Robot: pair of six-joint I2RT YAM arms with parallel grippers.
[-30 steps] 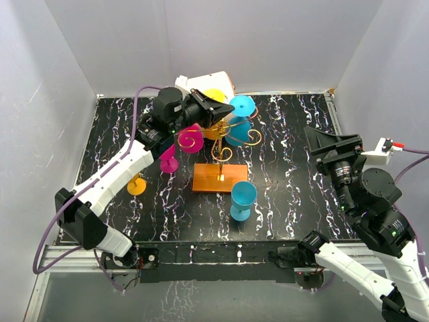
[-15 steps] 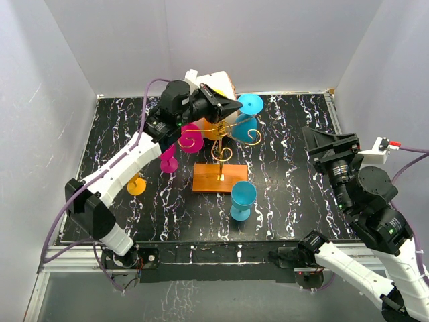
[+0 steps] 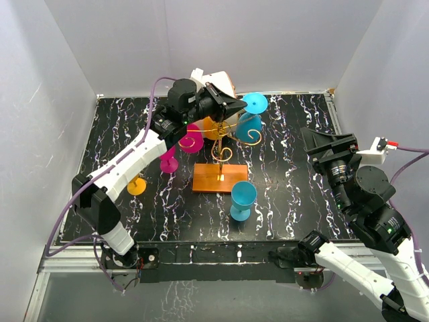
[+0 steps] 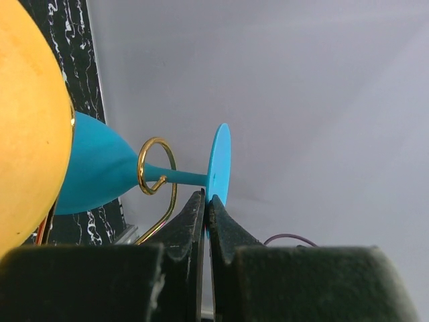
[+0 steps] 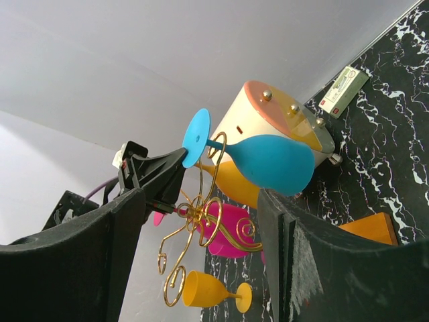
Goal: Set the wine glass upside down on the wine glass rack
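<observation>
The blue wine glass [image 4: 94, 176] is hung upside down on the rack [image 3: 221, 144], near the back of the desk [image 3: 288, 194]. Its thin stem is slipped through a round gold wire ring [image 4: 155, 166]. Its smooth bowl is pointed down, and its flat round foot [image 4: 219, 161] is turned up. The rack is made of thin gold wire bent into curls, and it is set on a flat orange-brown wooden block [image 3: 220, 178]. The left claw [image 4: 206, 206] is squeezed shut, with its black tips laid against the edge of the foot. Whether that edge is pinched cannot be told. The right claw [image 5: 201, 201] is spread wide with nothing held in it, and it is raised at the right side, well apart from the rack. A second blue glass [image 3: 242, 199] is stood upright on the black desk with white streaks, just beside the block.
</observation>
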